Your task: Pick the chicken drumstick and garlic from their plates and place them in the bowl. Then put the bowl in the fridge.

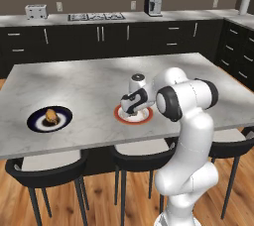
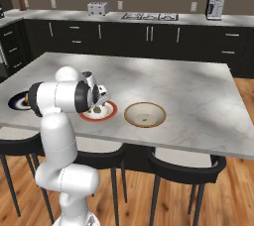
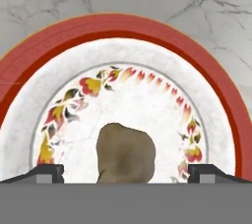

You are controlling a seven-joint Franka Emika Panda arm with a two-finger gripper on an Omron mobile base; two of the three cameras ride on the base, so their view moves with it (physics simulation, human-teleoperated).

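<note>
My gripper jaws wide, straddling garlic on red-rimmed plate. Risk: round bulb rolls out when I close off-centre.

Garlic: grey-tan rounded bulb, sitting near the centre of the red-rimmed plate, white with a ring of red-yellow flower marks. Drumstick: golden-brown lump, at the middle of the navy plate with its pale ring, well apart toward the counter's left. Bowl: shallow tan, thin brown rim, upright on the counter just beside the red-rimmed plate.
</note>
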